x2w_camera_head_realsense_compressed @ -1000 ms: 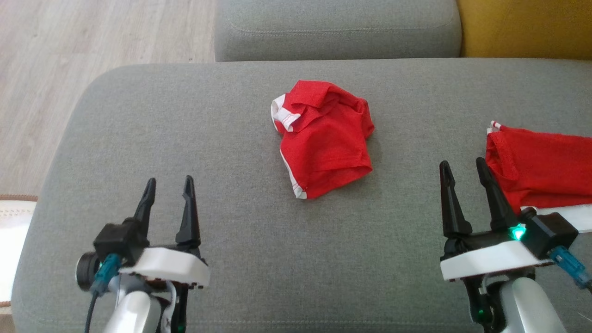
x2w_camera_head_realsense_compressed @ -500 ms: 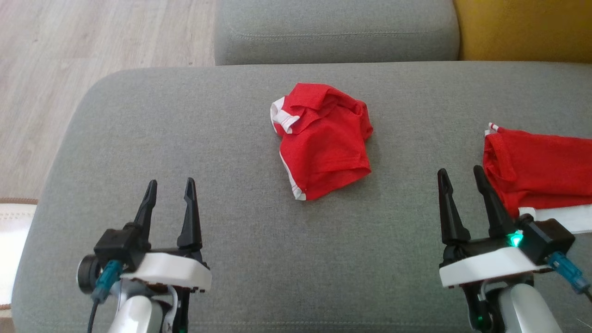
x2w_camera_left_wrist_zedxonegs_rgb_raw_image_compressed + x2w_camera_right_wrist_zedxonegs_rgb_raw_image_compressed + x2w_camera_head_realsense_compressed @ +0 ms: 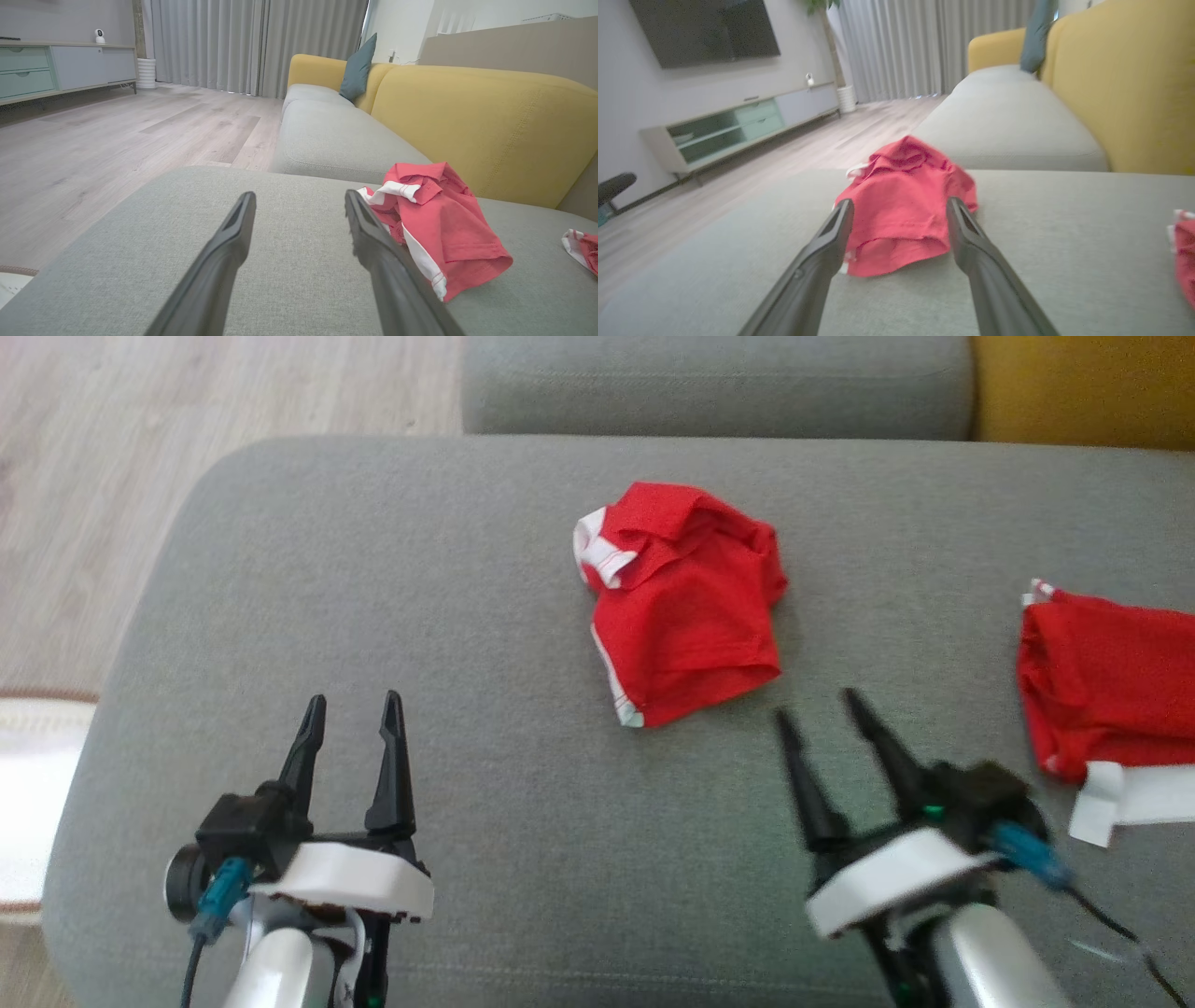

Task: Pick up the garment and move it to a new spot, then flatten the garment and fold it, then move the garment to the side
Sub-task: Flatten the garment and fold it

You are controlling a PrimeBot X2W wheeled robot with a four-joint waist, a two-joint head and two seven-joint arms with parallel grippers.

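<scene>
We are holding both grippers low over the grey seat cushion [image 3: 373, 597]. The crumpled red garment [image 3: 686, 607], trimmed in white, is lying near the cushion's middle, ahead of us and between the two arms.

Our left gripper [image 3: 355, 698] is hovering at the lower left of the head view. Its two dark fingers [image 3: 390, 756] are standing apart and gripping nothing, well away from the garment. From the left wrist view, that gripper [image 3: 300, 195] is pointing past the garment [image 3: 434, 224], which is resting off to the right of the fingers.

Our right gripper [image 3: 817, 704] is showing slightly blurred and is leaning toward the left. Its fingers are likewise parted and empty, with the tips near the garment's closest hem and not touching it. In the right wrist view, this gripper [image 3: 899, 201] is aiming straight at the garment [image 3: 901, 205], framing it between the spread fingers.

A second red garment [image 3: 1106, 677] is lying at the cushion's right side, well apart from the first, with a white strip [image 3: 1130, 798] along its near edge.

Beyond the cushion, a yellow backrest [image 3: 472, 121] is running along the sofa, and a teal pillow [image 3: 357, 70] is leaning against it. A wooden floor [image 3: 117, 135] is stretching away toward grey curtains [image 3: 252, 42].
</scene>
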